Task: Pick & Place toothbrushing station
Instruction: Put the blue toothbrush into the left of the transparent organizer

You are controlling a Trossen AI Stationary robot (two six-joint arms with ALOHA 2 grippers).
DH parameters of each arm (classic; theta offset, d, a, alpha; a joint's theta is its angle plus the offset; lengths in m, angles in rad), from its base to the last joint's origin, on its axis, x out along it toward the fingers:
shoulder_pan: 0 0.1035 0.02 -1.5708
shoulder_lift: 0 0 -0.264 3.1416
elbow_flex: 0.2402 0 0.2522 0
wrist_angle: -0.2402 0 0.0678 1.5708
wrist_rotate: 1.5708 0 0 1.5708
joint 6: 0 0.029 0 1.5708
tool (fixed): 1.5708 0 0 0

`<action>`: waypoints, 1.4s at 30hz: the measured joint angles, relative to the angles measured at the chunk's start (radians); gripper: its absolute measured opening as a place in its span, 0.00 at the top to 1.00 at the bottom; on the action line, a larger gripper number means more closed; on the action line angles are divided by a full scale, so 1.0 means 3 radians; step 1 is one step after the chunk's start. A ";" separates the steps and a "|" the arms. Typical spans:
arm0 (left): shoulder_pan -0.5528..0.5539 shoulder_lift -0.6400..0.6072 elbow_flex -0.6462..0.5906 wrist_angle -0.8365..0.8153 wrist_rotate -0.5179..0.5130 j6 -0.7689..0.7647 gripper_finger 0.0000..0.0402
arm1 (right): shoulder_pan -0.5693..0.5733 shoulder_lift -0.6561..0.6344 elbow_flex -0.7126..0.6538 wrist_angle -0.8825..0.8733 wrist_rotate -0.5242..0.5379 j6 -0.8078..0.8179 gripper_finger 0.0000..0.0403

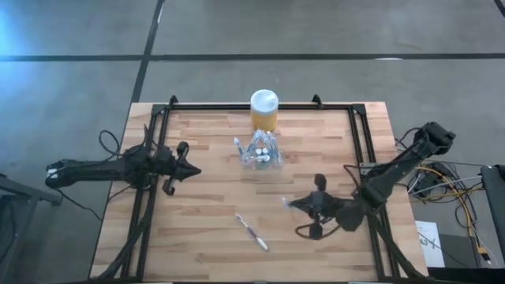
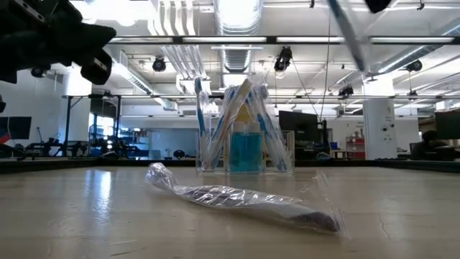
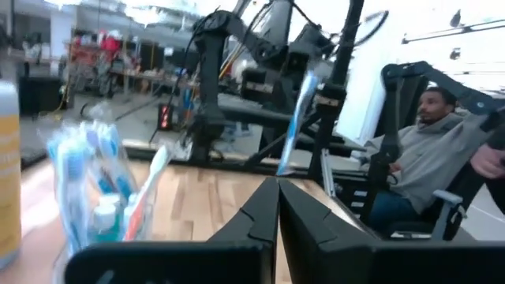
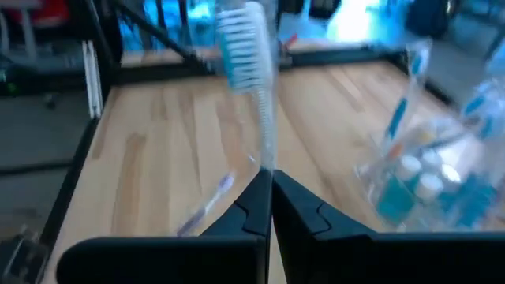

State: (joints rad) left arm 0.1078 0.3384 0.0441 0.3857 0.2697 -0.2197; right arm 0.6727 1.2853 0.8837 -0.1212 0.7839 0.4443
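Clear plastic toothbrushing station [image 1: 259,151] stands mid-table, just in front of the yellow jar [image 1: 264,111]. We see the right gripper [image 4: 271,185] fingers pinched on a wrapped toothbrush [image 4: 246,55]; left gripper [image 1: 192,169] fingers closed, empty, apart from it.

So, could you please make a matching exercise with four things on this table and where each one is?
Things:
1. yellow jar
2. toothbrushing station
3. wrapped toothbrush
4. blue-bristled toothbrush

Places:
A. lying flat on the wood near the front edge
B. pinched in the shut right claw
C. at the far edge of the table
D. mid-table, just in front of the jar

Pairs: 1-C, 2-D, 3-A, 4-B
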 joint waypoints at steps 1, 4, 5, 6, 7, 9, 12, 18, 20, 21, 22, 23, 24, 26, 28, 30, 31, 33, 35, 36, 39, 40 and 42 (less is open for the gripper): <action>-0.0046 0.0049 0.0000 0.0010 -0.0071 -0.0014 0.96 | -0.0036 -0.0014 -0.0126 0.0313 0.0001 -0.0164 0.98; -0.0222 0.0244 -0.0001 0.0164 -0.0240 0.0090 0.92 | -0.0140 -0.0016 -0.0411 0.1117 0.0006 -0.0627 0.98; -0.0293 0.0325 0.0001 0.0241 -0.0261 0.0166 0.90 | -0.0172 0.0013 -0.0486 0.1350 0.0003 -0.0749 0.98; -0.0368 0.0415 0.0011 0.0309 -0.0284 0.0248 0.88 | -0.0203 0.0046 -0.0547 0.1555 -0.0004 -0.0866 0.98; -0.0443 0.0505 0.0027 0.0377 -0.0321 0.0316 0.85 | -0.0230 0.0089 -0.0600 0.1776 -0.0019 -0.0987 0.98; -0.0592 0.0693 0.0085 0.0491 -0.0434 0.0395 0.79 | -0.0295 0.0172 -0.0666 0.2134 -0.0021 -0.1189 0.98; -0.0767 0.0973 0.0239 0.0574 -0.0600 0.0489 0.68 | -0.0402 0.0271 -0.0676 0.2372 -0.0048 -0.1303 0.98; -0.0892 0.1556 0.0621 0.0612 -0.0856 0.0534 0.47 | -0.0587 0.0505 -0.0489 0.2370 -0.0199 -0.1335 0.98; -0.0894 0.1769 0.0787 0.0744 -0.0920 0.0536 0.42 | -0.0645 0.0588 -0.0407 0.2369 -0.0201 -0.1362 0.98; -0.0894 0.1880 0.0841 0.0783 -0.0953 0.0536 0.40 | -0.0673 0.0631 -0.0365 0.2369 -0.0201 -0.1390 0.98; -0.0894 0.2003 0.0900 0.0838 -0.0976 0.0535 0.38 | -0.0698 0.0672 -0.0323 0.2368 -0.0202 -0.1414 0.98; -0.0893 0.2125 0.0966 0.0927 -0.0991 0.0540 0.36 | -0.0723 0.0699 -0.0280 0.2361 -0.0206 -0.1434 0.98; -0.0893 0.2237 0.1024 0.1012 -0.0993 0.0560 0.34 | -0.0748 0.0731 -0.0240 0.2357 -0.0219 -0.1447 0.98; -0.0893 0.2456 0.1175 0.1167 -0.0992 0.0602 0.31 | -0.0801 0.0789 -0.0142 0.2368 -0.0326 -0.1477 0.98; -0.0893 0.2658 0.1327 0.1221 -0.0992 0.0636 0.29 | -0.0837 0.0839 -0.0069 0.2333 -0.0381 -0.1495 0.98; -0.0893 0.2835 0.1486 0.1197 -0.0989 0.0676 0.28 | -0.0852 0.0886 0.0013 0.2339 -0.0448 -0.1530 0.98; -0.0893 0.2923 0.1568 0.1197 -0.0983 0.0710 0.28 | -0.0853 0.0908 0.0044 0.2316 -0.0447 -0.1561 0.98; -0.0893 0.3058 0.1719 0.1215 -0.0953 0.0747 0.27 | -0.0853 0.0947 0.0131 0.2318 -0.0468 -0.1622 0.98; -0.0893 0.3194 0.1866 0.1222 -0.0892 0.0757 0.26 | -0.0854 0.0960 0.0202 0.2198 -0.0469 -0.1633 0.98; -0.0893 0.3252 0.1915 0.1214 -0.0814 0.0758 0.26 | -0.0856 0.0963 0.0240 0.2123 -0.0471 -0.1627 0.98; -0.0890 0.3425 0.2069 0.1210 -0.0531 0.0767 0.27 | -0.0859 0.0963 0.0310 0.1918 -0.0465 -0.1588 0.98; -0.0891 0.3477 0.2109 0.1191 -0.0479 0.0763 0.27 | -0.0859 0.0963 0.0315 0.1903 -0.0464 -0.1581 0.98; -0.0895 0.3567 0.2207 0.1222 -0.0453 0.0754 0.28 | -0.0858 0.0963 0.0315 0.1901 -0.0458 -0.1578 0.98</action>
State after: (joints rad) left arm -0.1608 1.4085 0.7060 0.7524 0.1338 0.0067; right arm 0.4152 1.5742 0.9781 0.4490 0.6464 -0.0292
